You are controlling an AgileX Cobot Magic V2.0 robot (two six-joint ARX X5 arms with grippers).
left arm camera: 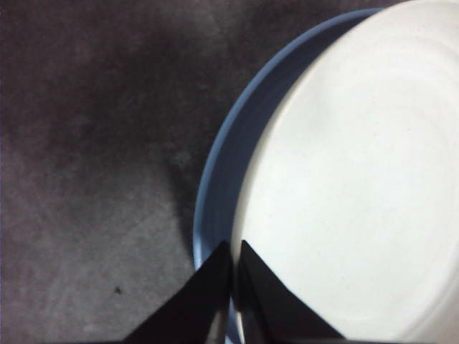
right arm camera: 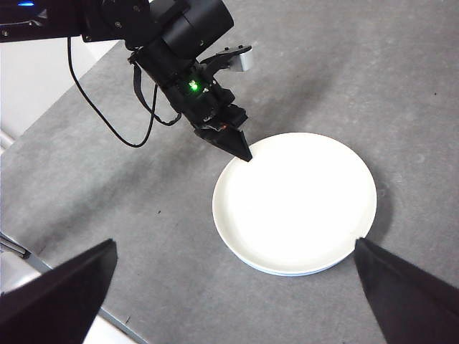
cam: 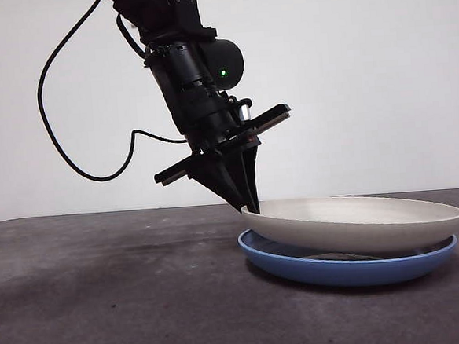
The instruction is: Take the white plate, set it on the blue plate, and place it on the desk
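White plate [cam: 359, 220]: lay on top of the blue plate, slightly tilted, with the gripped edge raised higher.
Blue plate [cam: 343, 268]: sat flat on the desk, directly beneath the white plate, its rim showing around it.
Desk [cam: 112, 298]: dark mottled grey top, bearing the stacked plates.
Left gripper [cam: 248, 208]: jaws nearly together, pinched on the white plate's rim.
Right gripper [right arm camera: 237, 287]: held high above the desk, jaws spread wide, holding nothing.

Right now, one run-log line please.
left pincer: shut on matte cream-white plate rim | plate tilted over glossy blue plate | right pincer: open, waiting
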